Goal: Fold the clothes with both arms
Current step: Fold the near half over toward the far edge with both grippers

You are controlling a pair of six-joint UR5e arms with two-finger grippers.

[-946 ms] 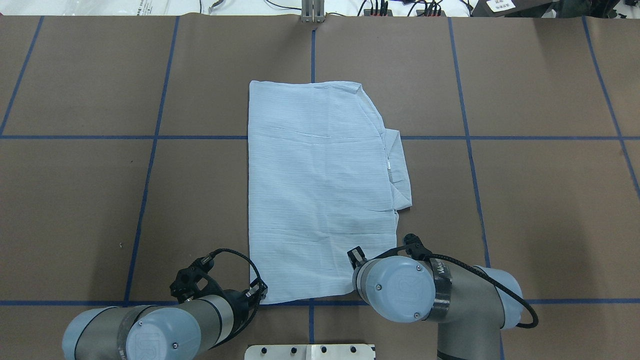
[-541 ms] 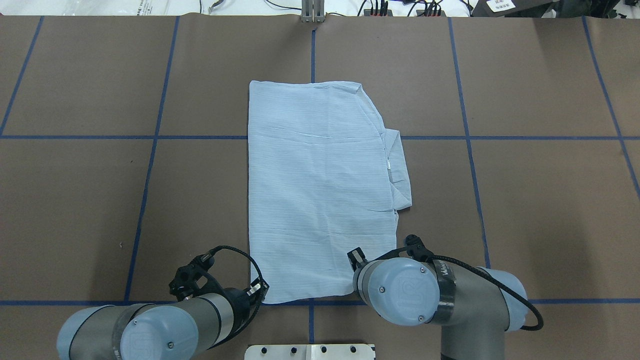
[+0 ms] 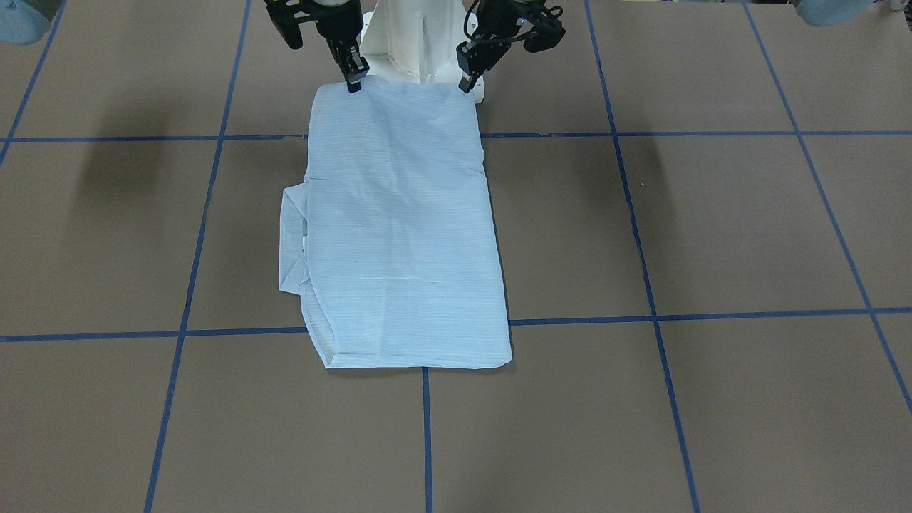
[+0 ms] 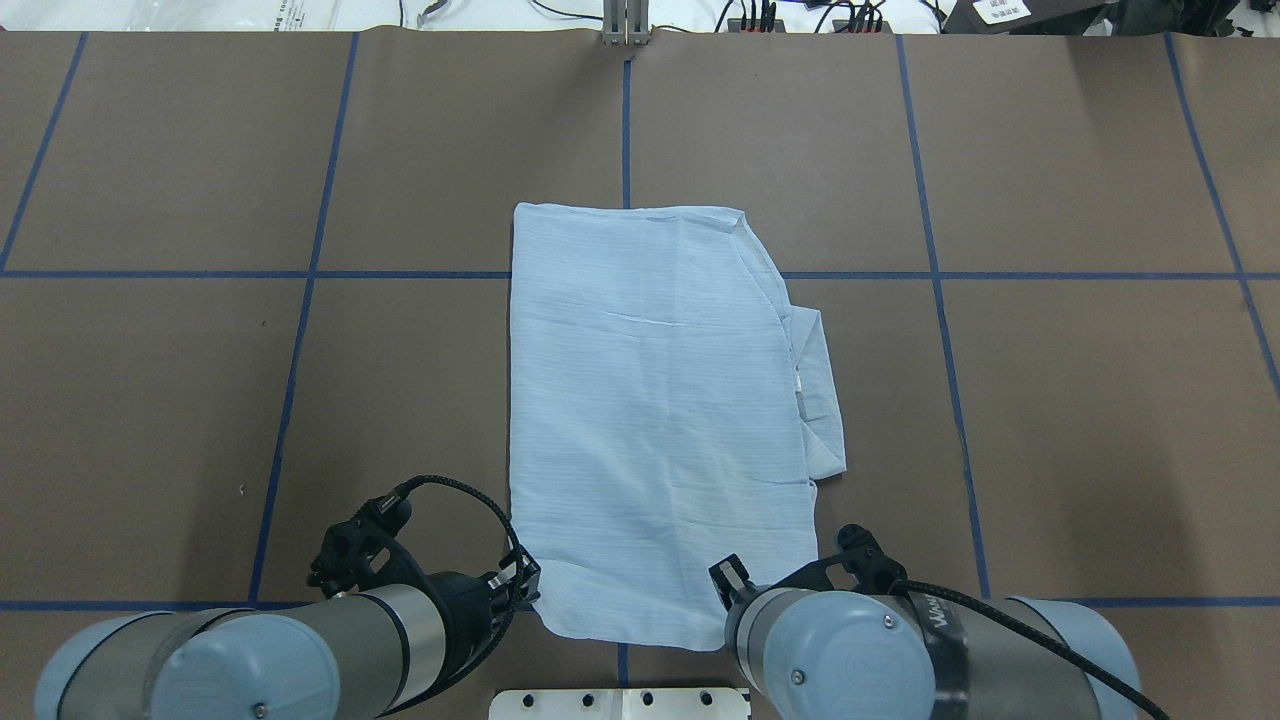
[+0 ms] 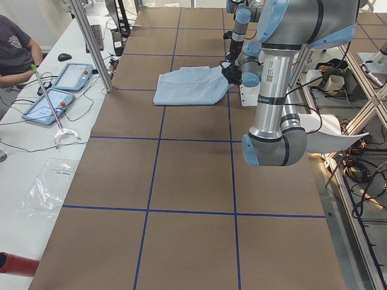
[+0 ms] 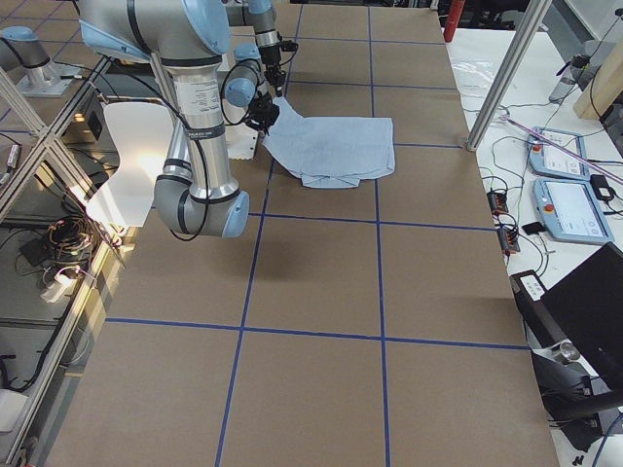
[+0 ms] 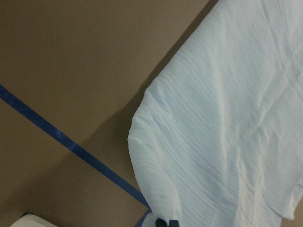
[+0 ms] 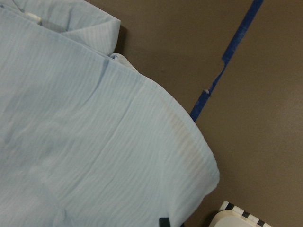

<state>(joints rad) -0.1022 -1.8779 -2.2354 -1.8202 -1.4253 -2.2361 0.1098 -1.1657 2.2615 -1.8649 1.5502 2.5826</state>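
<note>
Spread on the brown tabletop: a folded shirt, long axis pointing straight away from the robot, collar poking out rightward. Near edge slightly lifted, one corner clenched in the left tool, the other in the right tool. Far edge dead ahead, equally distant from both.

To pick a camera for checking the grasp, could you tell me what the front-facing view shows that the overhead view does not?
Front-facing only: the left gripper and right gripper tips pinching the shirt's robot-side corners, plus the pedestal. Overhead only: cables beyond the table's far edge. Both: the folded shirt, its collar on the robot's right.
</note>
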